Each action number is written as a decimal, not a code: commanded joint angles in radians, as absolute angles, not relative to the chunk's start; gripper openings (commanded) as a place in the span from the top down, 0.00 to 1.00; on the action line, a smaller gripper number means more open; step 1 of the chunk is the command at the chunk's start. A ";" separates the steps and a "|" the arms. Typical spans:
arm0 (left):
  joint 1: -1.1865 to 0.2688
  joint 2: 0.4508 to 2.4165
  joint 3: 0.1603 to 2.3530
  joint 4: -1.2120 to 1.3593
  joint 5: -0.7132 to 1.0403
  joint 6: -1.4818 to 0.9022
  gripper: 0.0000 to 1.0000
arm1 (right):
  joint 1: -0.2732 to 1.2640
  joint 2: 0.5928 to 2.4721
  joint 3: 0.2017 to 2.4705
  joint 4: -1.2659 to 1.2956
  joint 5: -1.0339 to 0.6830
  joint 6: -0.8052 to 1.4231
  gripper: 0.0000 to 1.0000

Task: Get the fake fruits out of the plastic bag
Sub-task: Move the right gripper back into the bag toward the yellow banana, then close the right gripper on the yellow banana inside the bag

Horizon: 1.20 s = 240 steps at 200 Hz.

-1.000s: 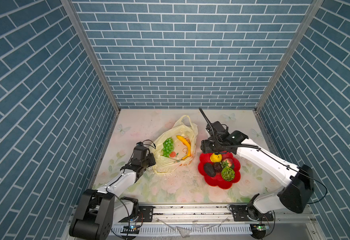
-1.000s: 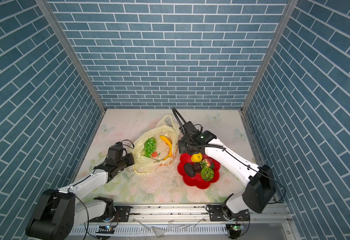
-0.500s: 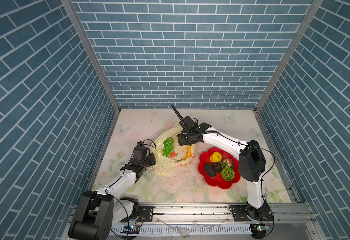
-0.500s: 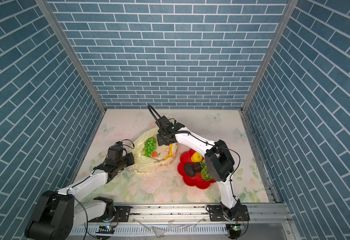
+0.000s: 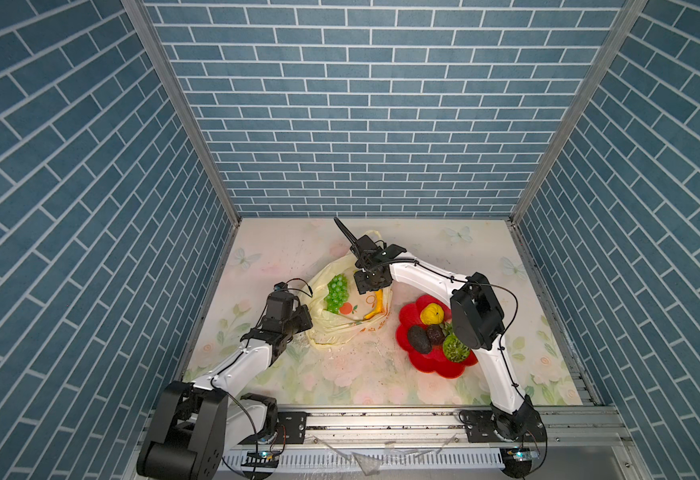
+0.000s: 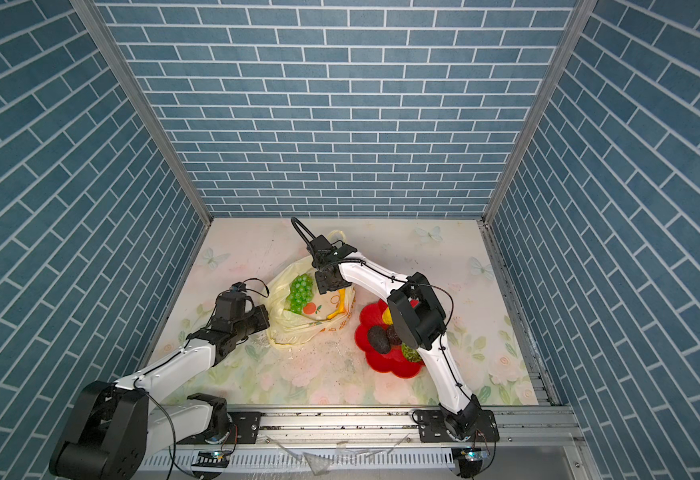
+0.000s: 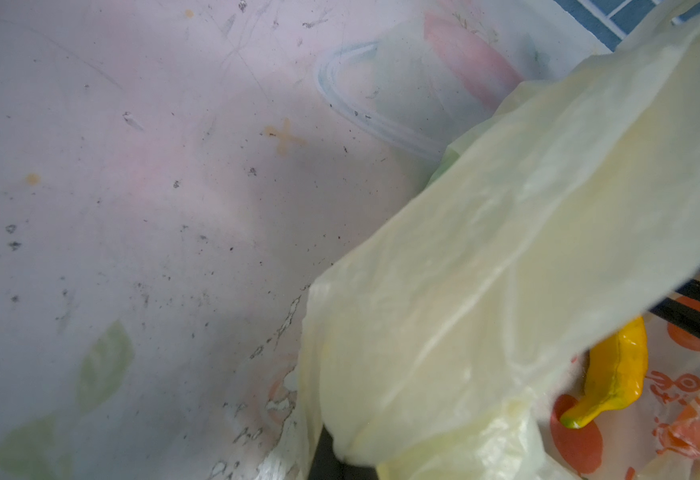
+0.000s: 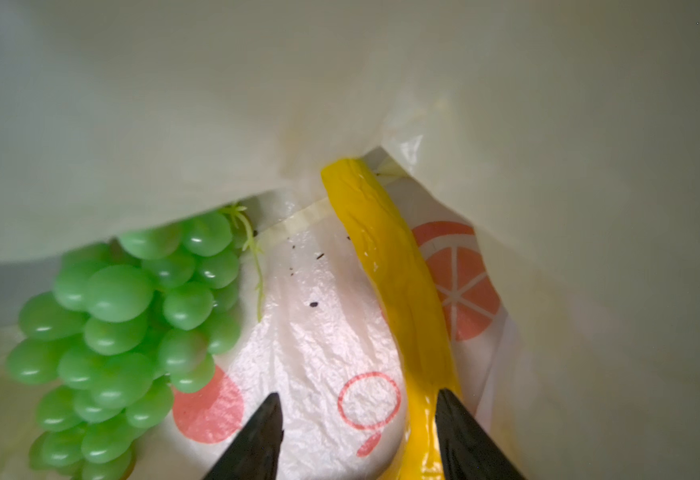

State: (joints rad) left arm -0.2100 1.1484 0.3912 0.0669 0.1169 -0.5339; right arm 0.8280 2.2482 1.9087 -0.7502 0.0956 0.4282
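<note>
Left fingers (image 7: 324, 459): together, clamped on plastic bag (image 5: 352, 309) rim, at frame's right and bottom edges.
Right fingers (image 8: 256, 449): apart inside bag, one tip overlapping banana (image 8: 398, 282).
Grapes (image 8: 124, 332): bagged, lower left.
Risk: film may be pinched with banana and the bag dragged.

Blue brick-patterned walls (image 5: 360, 104) enclose a pale, floral-printed tabletop (image 5: 340, 374).

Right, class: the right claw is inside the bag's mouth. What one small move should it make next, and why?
Probably shift the right claw sideways toward the banana until it sits centred between the open fingers. In the right wrist view the banana runs alongside one finger, off-centre, and the left claw holds the plastic bag open.
</note>
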 commanded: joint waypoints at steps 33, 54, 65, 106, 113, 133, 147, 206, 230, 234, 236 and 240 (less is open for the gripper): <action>-0.218 1.149 0.384 0.080 0.120 -0.526 1.00 | 0.817 2.299 1.968 -0.828 0.221 0.402 0.42; -0.218 1.153 0.384 0.082 0.120 -0.526 1.00 | 0.814 2.316 1.969 -0.828 0.205 0.402 0.42; -0.218 1.153 0.384 0.083 0.120 -0.526 1.00 | 0.816 2.322 1.969 -0.823 0.192 0.402 0.45; -0.218 1.155 0.385 0.083 0.117 -0.526 1.00 | 0.815 2.327 1.962 -0.800 0.160 0.400 0.59; -0.218 1.158 0.384 0.083 0.117 -0.526 1.00 | 0.815 2.327 1.963 -0.799 0.156 0.399 0.61; -0.217 1.159 0.386 0.083 0.116 -0.525 1.00 | 0.817 2.322 1.960 -0.792 0.144 0.394 0.67; -0.218 1.157 0.386 0.084 0.117 -0.524 1.00 | 0.818 2.319 1.955 -0.788 0.141 0.393 0.69; -0.217 1.158 0.388 0.080 0.118 -0.524 1.00 | 0.824 2.275 1.920 -0.759 0.122 0.379 0.73; -0.217 1.149 0.385 0.076 0.116 -0.523 1.00 | 0.826 2.252 1.921 -0.763 0.120 0.377 0.73; -0.217 1.148 0.386 0.078 0.116 -0.522 1.00 | 0.825 2.245 1.920 -0.764 0.123 0.376 0.73; -0.218 1.149 0.386 0.078 0.116 -0.522 1.00 | 0.825 2.244 1.919 -0.765 0.125 0.377 0.74; -0.217 1.151 0.386 0.079 0.116 -0.522 1.00 | 0.825 2.237 1.917 -0.765 0.127 0.376 0.74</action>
State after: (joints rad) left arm -0.2111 1.1519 0.3912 0.0738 0.1169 -0.5335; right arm 0.8196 2.3104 1.9224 -0.7628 0.1314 0.4004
